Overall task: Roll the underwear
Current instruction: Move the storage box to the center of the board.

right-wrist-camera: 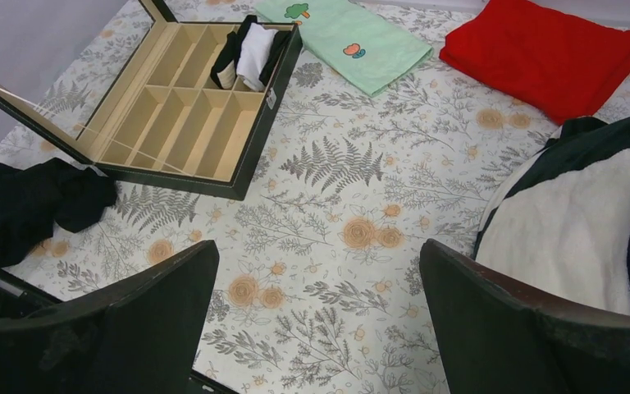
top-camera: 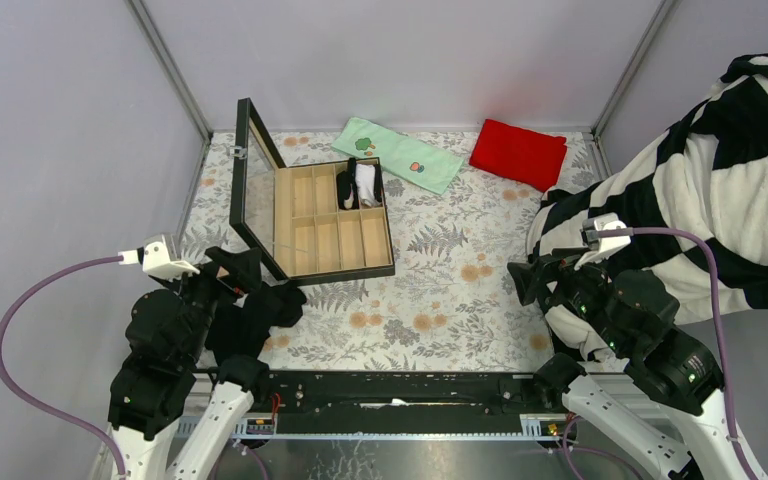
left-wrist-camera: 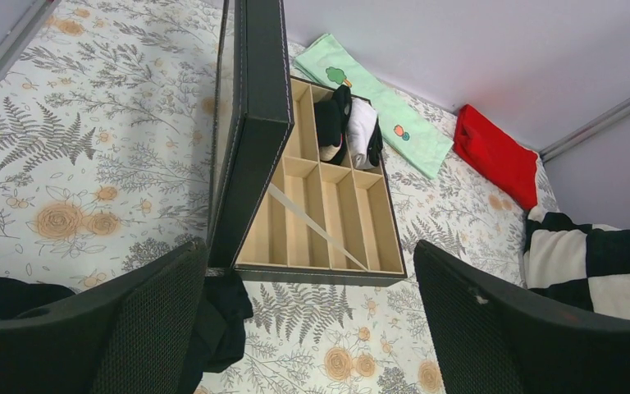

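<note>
At the near-left edge in the top view, soft crumpled black underwear lies just beside the left gripper, near the rigid compartmented box. Left wrist view: jaws gape, empty. Right wrist view: the right gripper gapes empty over open floral tablecloth.

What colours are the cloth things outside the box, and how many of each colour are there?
Green: 1, the green towel
Red: 1, the red cloth
Black: 1, the underwear heap; its pieces cannot be told apart
Black and white: 1, the striped blanket
Total: 4
</note>
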Motion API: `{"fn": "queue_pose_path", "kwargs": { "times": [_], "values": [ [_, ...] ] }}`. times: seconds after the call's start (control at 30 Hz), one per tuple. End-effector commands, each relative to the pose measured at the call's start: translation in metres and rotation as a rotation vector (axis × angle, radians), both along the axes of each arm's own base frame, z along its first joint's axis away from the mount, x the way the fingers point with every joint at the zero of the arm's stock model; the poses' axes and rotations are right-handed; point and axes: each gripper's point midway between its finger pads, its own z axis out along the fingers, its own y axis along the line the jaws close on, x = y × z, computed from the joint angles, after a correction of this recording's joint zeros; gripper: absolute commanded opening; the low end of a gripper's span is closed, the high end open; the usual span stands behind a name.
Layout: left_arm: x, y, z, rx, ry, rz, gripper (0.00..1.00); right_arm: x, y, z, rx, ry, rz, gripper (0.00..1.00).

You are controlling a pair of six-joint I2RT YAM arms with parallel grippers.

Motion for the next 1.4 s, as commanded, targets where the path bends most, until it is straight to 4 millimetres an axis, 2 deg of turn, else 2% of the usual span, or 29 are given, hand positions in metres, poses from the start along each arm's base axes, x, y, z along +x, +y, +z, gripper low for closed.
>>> {"fn": "queue_pose_path", "kwargs": {
  "times": [0.0,0.27,0.5,0.6,0.73,0.83,0.9,1.07,1.37],
  "values": [
    [0.003,-0.001,0.012,-0.015,-0.053,-0.003,0.99,-0.001,-0.008,0.001,0.002,0.000,-0.037,1.00],
    [0.003,-0.003,0.016,-0.016,-0.074,-0.015,0.99,-0.001,-0.006,-0.011,-0.018,0.063,-0.040,1.00],
    [0.004,-0.005,0.014,-0.001,-0.069,-0.027,0.99,-0.001,0.002,0.004,0.014,0.034,-0.003,1.00],
    [0.004,-0.002,0.011,0.010,-0.070,-0.017,0.99,0.007,0.009,-0.002,0.017,0.082,-0.018,1.00],
    [0.006,0.002,0.006,0.020,-0.076,0.006,0.99,0.022,0.045,-0.041,-0.002,0.257,0.049,1.00],
    [0.009,-0.001,0.003,0.029,-0.087,-0.007,0.99,0.037,0.078,-0.086,-0.016,0.416,0.101,1.00],
    [0.011,0.000,0.000,0.032,-0.089,-0.004,0.99,0.048,0.094,-0.113,-0.029,0.510,0.093,1.00],
    [0.013,-0.002,-0.007,0.017,-0.097,-0.007,0.99,0.084,0.120,-0.163,-0.067,0.637,0.029,1.00],
    [0.009,0.006,-0.006,0.019,-0.125,0.028,0.99,0.139,0.146,-0.246,-0.056,0.746,-0.173,1.00]
  ]
}}
